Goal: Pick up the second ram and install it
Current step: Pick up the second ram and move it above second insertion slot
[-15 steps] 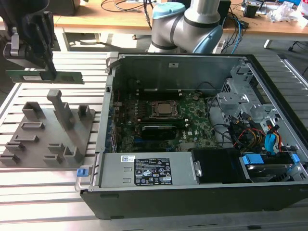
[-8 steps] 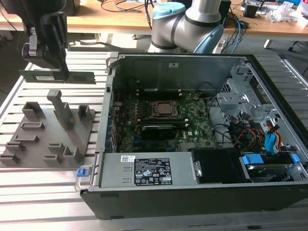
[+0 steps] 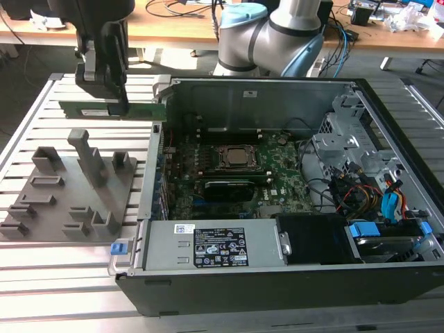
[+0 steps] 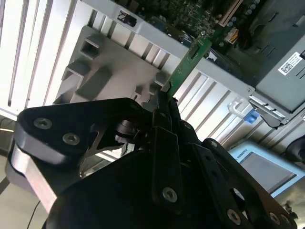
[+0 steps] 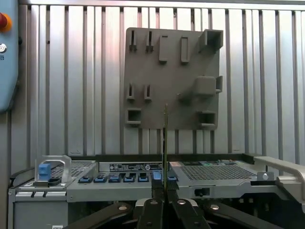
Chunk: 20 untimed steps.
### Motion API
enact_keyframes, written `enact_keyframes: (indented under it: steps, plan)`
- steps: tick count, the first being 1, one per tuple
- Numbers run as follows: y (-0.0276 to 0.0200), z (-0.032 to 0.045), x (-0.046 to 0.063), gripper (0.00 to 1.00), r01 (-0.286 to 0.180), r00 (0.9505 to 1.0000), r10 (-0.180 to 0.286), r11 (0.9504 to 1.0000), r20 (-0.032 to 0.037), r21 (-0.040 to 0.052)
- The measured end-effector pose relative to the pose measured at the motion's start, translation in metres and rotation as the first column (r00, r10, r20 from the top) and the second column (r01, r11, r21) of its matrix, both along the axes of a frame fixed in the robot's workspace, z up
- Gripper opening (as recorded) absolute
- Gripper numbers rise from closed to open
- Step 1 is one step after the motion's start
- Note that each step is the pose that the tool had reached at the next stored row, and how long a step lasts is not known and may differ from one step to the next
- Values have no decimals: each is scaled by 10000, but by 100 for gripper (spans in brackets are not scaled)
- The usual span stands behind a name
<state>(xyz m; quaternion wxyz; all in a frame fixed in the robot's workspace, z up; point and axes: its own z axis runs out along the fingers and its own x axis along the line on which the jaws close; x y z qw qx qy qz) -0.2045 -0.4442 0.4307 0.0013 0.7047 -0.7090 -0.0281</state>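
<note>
**Second ram held in the gripper beside the open case**

The work surface is a table of ribbed aluminium slats (image 3: 41,111). On it lie a grey holder plate (image 3: 69,191) with raised blocks and an open computer case (image 3: 277,94). Inside the case sits the green motherboard (image 3: 284,173) with its square CPU socket (image 3: 234,158). Behind the table, a wooden desk (image 3: 173,28) carries loose cables.

The gripper (image 3: 119,105) has its fingers closed tight on the flat faces of the second ram (image 3: 142,109), pinching it at about mid-length. In the exterior view the stick hangs above the slats, beyond the holder plate and outside the case. Its long axis is level and runs from the exterior view's left to its right, with the right end near the case's corner. In the second wrist view the ram (image 4: 188,64) juts straight out from the gripper (image 4: 164,102). In the first wrist view it (image 5: 165,143) appears edge-on as a thin line rising from the gripper (image 5: 165,191).

A black-and-white label (image 3: 218,253) sits on the metal housing at the case's near wall; its print cannot be made out.
</note>
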Motion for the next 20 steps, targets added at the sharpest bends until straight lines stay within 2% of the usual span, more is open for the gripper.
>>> enact_keyframes:
  steps: [3, 5, 11, 20]
  plan:
    - [0, 0, 135, 14, -2, 10000, 2, 10000, -1, -1]
    - [0, 0, 184, 14, 0, 10000, 0, 10000, -1, -1]
    - [0, 1, 499, 14, -2, 10000, 2, 10000, -3, -2]
    - [0, -2, 730, 14, 0, 10000, 0, 10000, -3, 0]
